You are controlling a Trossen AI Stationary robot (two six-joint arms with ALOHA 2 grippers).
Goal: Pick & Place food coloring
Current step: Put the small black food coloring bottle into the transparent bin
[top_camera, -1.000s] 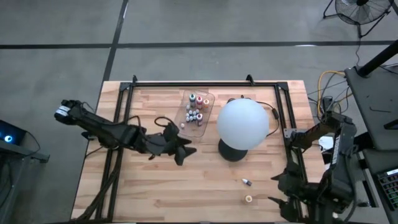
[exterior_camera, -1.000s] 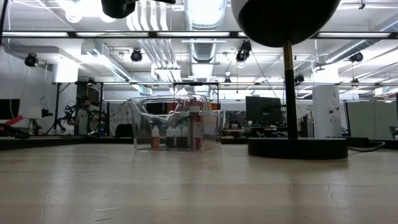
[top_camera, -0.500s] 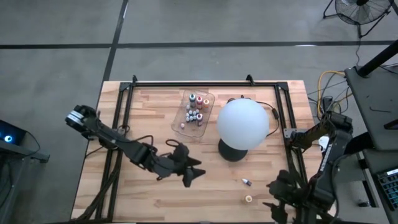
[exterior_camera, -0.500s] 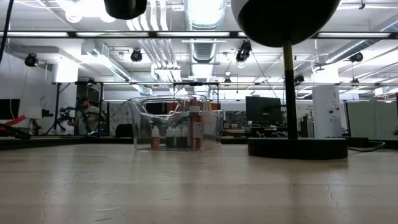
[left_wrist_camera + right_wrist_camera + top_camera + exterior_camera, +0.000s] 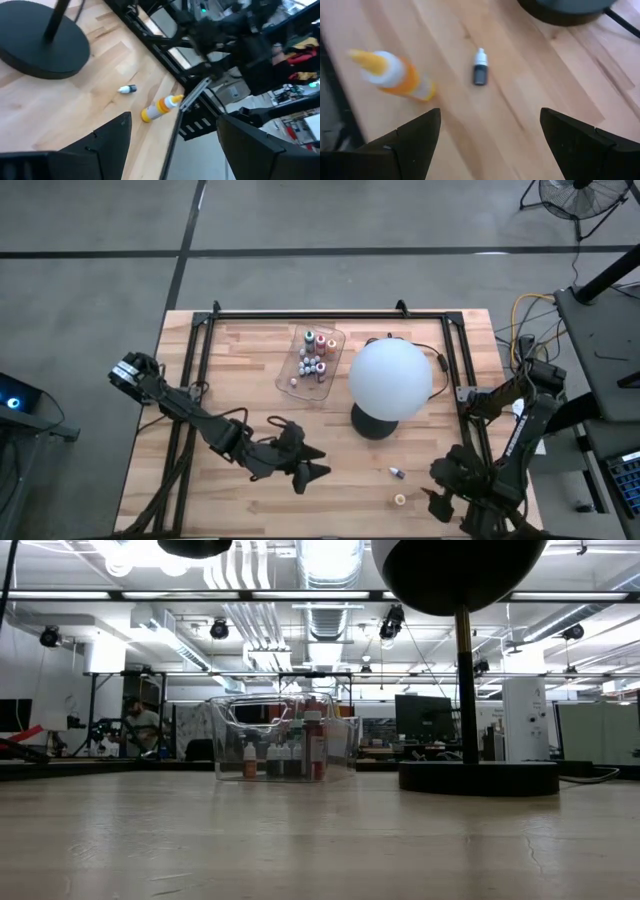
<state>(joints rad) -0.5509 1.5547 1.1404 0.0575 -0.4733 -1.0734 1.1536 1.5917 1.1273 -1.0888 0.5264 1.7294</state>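
Orange bottle (image 5: 399, 499) near front edge, dark vial (image 5: 396, 473) beside — both grippers open.

**A robotics lab or workshop hall**

Exposed ceiling ducts (image 5: 325, 570) and strip lights run overhead. Monitors (image 5: 421, 717), equipment racks (image 5: 524, 718) and what may be a seated person (image 5: 137, 725) stand beyond the wooden worktop (image 5: 250, 510); grey concrete floor (image 5: 100, 230) surrounds it.

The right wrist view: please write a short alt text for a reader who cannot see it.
Two food coloring bottles are on the wooden table: an upright yellow-orange bottle and a small dark bottle with a white cap, lying on its side. The open right gripper hovers over them.
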